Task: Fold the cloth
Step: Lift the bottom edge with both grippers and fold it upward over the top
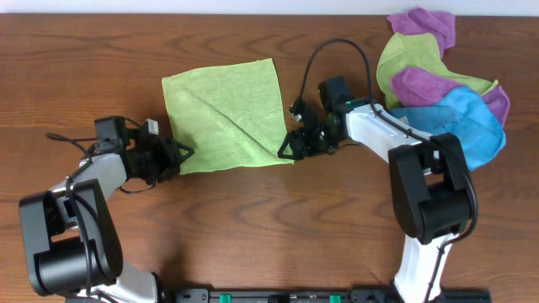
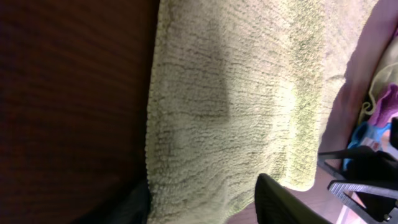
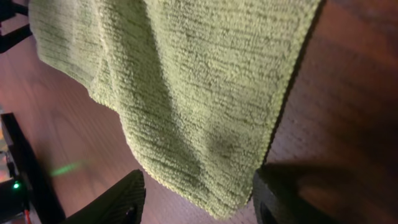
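Observation:
The lime-green cloth [image 1: 226, 114] lies spread flat on the wooden table, with a diagonal crease across it. I see no white tag. My left gripper [image 1: 181, 156] is at the cloth's near left corner. In the left wrist view the cloth [image 2: 249, 93] fills the middle of the frame and its edge lies between the open fingers [image 2: 205, 208]. My right gripper [image 1: 286, 150] is at the near right corner. In the right wrist view that corner of the cloth [image 3: 186, 74] hangs between the open fingers [image 3: 199, 205]. Neither gripper is closed on it.
A pile of cloths sits at the back right: purple ones [image 1: 421, 29], a duller green one [image 1: 404, 59] and a blue one [image 1: 459, 122]. The right arm's cable [image 1: 337, 46] loops above the table between the cloth and the pile.

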